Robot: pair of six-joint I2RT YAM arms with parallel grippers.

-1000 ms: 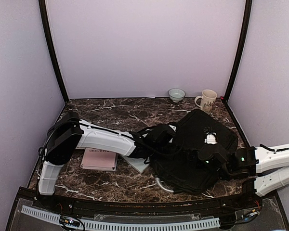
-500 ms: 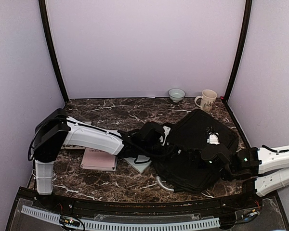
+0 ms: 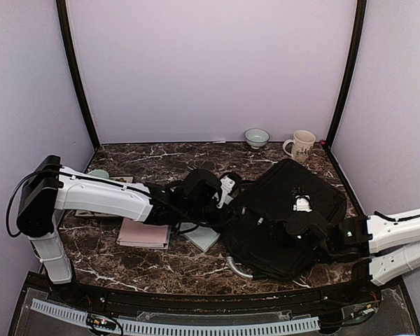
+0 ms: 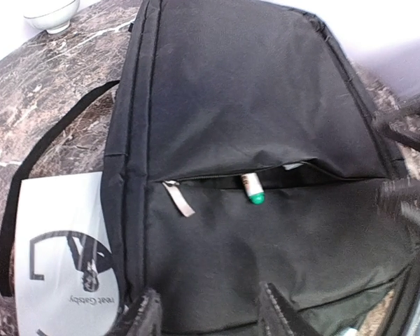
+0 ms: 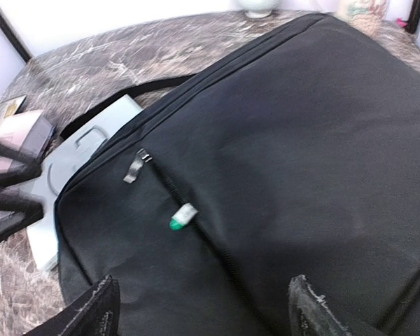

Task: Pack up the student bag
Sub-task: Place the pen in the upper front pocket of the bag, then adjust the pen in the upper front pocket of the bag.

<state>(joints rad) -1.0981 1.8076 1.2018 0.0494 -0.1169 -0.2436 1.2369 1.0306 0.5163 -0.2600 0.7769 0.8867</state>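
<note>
On the marble counter (image 3: 168,164), a pink book (image 3: 143,233) lies flat toward the front edge, left of centre. Just beside it on the right, a pale book (image 3: 203,236) rests with its right part tucked under the bag. The left gripper (image 4: 210,308) hangs over the bag's left side, its fingers parted with nothing between them. The student bag (image 3: 287,210) lies flat across the right half of the counter, set at an angle, and its strap (image 4: 42,168) trails onto the marble by the pale book. A zipper pull (image 4: 180,198) sits at the left end of a gaping pocket slit, and a green-tipped marker (image 4: 252,190) pokes out of that slit. The right gripper (image 5: 206,308) hovers over the bag's front right part, fingers spread wide and empty. Along the back edge near the right corner stand a bowl (image 3: 257,137) and a mug (image 3: 301,145).
</note>
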